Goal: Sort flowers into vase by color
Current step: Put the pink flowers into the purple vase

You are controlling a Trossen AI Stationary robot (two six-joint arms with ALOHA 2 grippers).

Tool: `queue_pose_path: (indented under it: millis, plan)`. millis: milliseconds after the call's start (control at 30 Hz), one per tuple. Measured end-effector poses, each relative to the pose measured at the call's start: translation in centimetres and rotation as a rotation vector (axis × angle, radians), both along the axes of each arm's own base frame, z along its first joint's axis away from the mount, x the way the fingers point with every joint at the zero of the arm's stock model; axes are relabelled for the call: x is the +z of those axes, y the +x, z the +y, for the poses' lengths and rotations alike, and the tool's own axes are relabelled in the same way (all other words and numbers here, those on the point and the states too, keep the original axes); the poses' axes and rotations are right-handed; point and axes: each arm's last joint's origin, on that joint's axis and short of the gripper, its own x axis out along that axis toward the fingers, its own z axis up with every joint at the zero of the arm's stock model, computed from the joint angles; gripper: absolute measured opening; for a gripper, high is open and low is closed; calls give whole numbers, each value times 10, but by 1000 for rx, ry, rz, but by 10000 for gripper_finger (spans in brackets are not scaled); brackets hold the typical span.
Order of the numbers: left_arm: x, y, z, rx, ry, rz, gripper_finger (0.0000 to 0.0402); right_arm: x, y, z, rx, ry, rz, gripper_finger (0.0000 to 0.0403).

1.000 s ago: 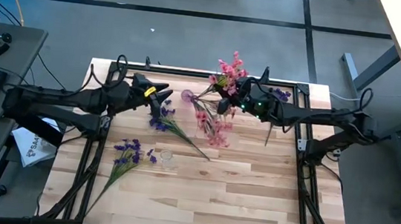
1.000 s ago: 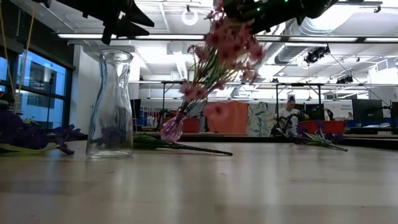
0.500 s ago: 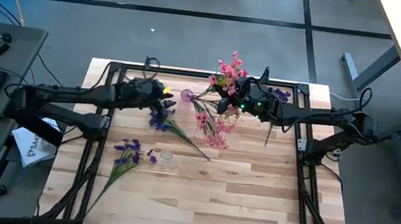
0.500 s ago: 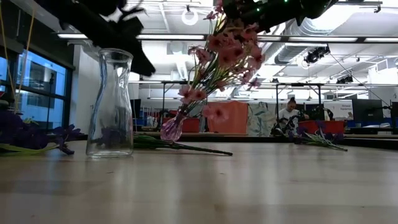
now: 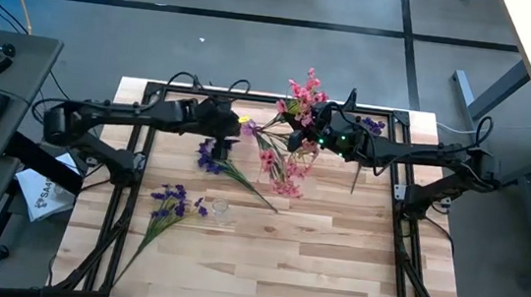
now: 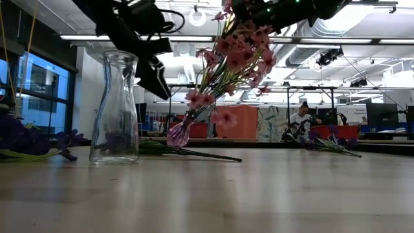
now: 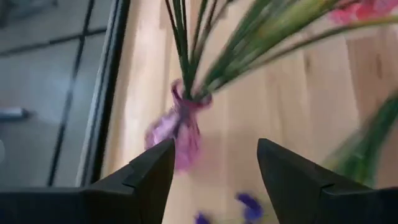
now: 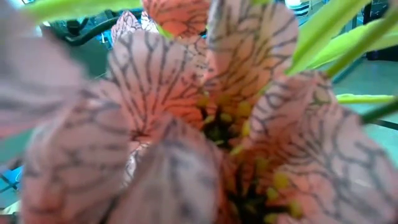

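A bunch of pink flowers (image 5: 289, 161) has its green stems in a small pink vase (image 5: 248, 125), which tilts on the table (image 6: 180, 133). The stems rise slanting to my right gripper (image 5: 304, 135), high in the low view (image 6: 259, 13), where blossoms (image 8: 205, 112) hide its fingers. My left gripper (image 7: 211, 180) is open and hangs just left of the pink vase (image 7: 177, 127), touching nothing. A clear glass vase (image 6: 116, 107) stands upright and empty. Purple flowers (image 5: 213, 158) lie flat on the table. My right gripper holds the pink bunch up near its blossom end (image 6: 239, 48), from the right. Blossoms hide the fingers, so the kind of hold does not show. The stems slant down from it into the pink vase's mouth (image 7: 186, 93), and the vase rests on the table.
A second purple bunch (image 5: 169, 203) lies near the table's left edge, and a third (image 5: 375, 125) lies at the far right. The clear vase (image 5: 222, 208) stands near the middle. A black frame rail (image 5: 137, 145) edges the table. The near right part is bare wood.
My left gripper has moved toward the table's right and down, from above the purple flowers to close beside the pink vase. The pink bunch's blossoms have stayed about where they were under my right gripper.
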Motion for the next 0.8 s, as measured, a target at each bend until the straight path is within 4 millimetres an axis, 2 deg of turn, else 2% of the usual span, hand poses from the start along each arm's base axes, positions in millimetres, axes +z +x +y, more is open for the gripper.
queue_pose_path:
  millis: [133,400,567,800]
  plan:
    - [-8,11,15,-44,76,-4,228,0,0,0,-1,5,0,0]
    - [-47,19,39,-119,129,140,230,0,0,0,-1,8,-1,0]
    - [-46,26,44,-110,155,70,230,-1,0,0,-2,9,3,0]
    - [-48,28,43,-255,180,78,230,-1,0,0,-2,10,4,0]
